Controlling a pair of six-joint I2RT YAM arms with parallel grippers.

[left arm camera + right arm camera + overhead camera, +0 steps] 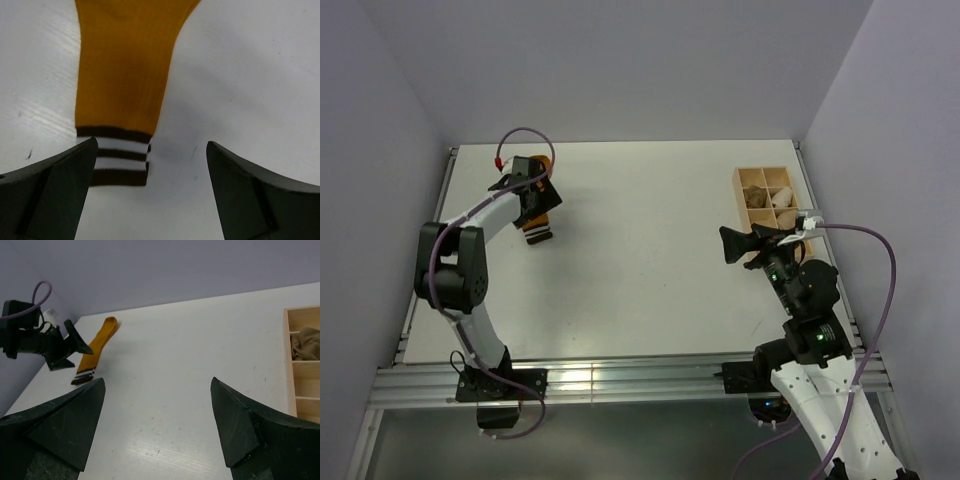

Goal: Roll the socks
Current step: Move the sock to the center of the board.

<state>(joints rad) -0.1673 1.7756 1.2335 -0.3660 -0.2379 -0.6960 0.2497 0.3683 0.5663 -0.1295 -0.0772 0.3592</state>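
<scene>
Status: right gripper (157,380) sits nearest the bases, jaws wide apart and empty, hanging over the table (165,430) beside the wooden compartment tray (289,360). Tan-brown sock (305,342) is bunched in one tray compartment, so not laid out yet. Further out on the left, left gripper (152,142) is low over the mustard sock (125,65), fingers spread wide, gripping nothing. Striped cuff (120,157) lies flat between the fingers but off-centre, close to one finger and well clear of the other. Sock body runs straight away from the cuff, toe at the far end. My call: centre on the cuff first, drop until the tips touch the table, pinch only the cuff edge, then roll toward the toe, keeping it tight.
</scene>
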